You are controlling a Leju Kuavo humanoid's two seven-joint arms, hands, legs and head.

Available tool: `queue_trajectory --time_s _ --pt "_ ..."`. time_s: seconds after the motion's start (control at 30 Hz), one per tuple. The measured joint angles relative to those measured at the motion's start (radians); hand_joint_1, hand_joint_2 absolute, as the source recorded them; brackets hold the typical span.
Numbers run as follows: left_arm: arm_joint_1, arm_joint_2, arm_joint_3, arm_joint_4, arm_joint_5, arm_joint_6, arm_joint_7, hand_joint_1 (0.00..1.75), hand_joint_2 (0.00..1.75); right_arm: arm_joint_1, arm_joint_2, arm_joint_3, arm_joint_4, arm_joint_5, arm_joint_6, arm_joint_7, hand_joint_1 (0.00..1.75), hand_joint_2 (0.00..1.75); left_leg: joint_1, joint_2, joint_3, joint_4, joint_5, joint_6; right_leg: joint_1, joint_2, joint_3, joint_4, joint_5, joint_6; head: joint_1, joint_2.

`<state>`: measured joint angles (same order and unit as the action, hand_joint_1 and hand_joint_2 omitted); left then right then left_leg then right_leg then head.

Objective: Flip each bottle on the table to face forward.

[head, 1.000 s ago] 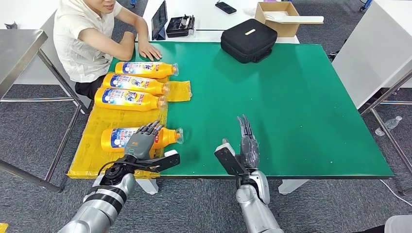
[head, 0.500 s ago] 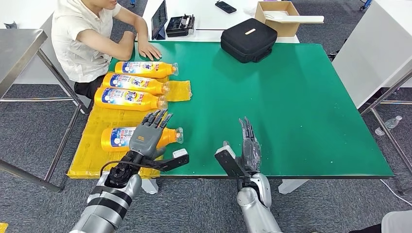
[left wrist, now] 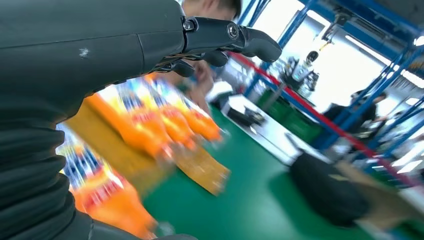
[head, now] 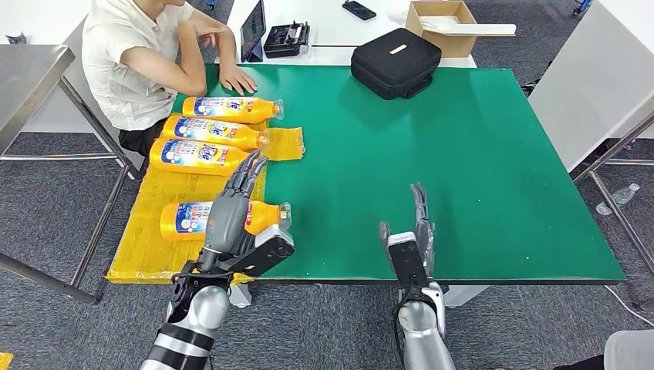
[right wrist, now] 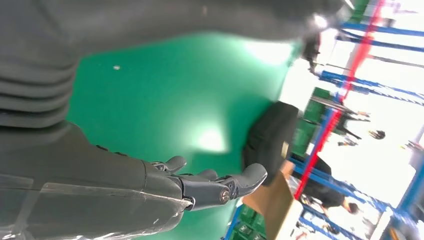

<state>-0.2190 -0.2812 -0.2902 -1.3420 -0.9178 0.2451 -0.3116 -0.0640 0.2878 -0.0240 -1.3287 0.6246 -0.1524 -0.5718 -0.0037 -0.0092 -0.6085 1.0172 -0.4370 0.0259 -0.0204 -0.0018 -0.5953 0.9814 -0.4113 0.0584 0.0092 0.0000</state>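
Several orange bottles with blue-and-white labels lie on their sides on a yellow sheet [head: 154, 239] along the table's left edge. The nearest bottle [head: 189, 218] lies alone toward the front; three more [head: 202, 156] lie close together farther back. My left hand [head: 231, 212] hovers over the nearest bottle with fingers stretched forward, holding nothing. In the left wrist view the bottles [left wrist: 165, 120] are blurred beyond my left hand [left wrist: 150, 40]. My right hand [head: 419, 223] stands edge-up over the bare green table [head: 432, 154] near its front edge, fingers straight and apart, empty.
A person [head: 135, 54] sits at the back left with a hand flat on the table by the farthest bottle. A black case [head: 395, 62] rests at the back middle. A white table behind holds a cardboard box [head: 443, 23], a tablet and a black tray.
My left hand rose and reached forward over the nearest bottle, fingers now pointing toward the back bottles. My right hand shifted only slightly to the right along the front edge. The person raised one arm.
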Motion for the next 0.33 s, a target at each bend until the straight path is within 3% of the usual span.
queue_trajectory --time_s 0.33 --pt "0.064 -0.02 0.023 -0.13 0.206 -0.058 -0.017 0.0 1.75 0.084 0.043 -0.017 -0.246 -0.032 0.031 0.002 0.0 1.75 0.001 0.001 0.0 0.0 0.0 0.0 0.0 0.0 0.0 0.0 0.0 0.0 -0.001 0.0"
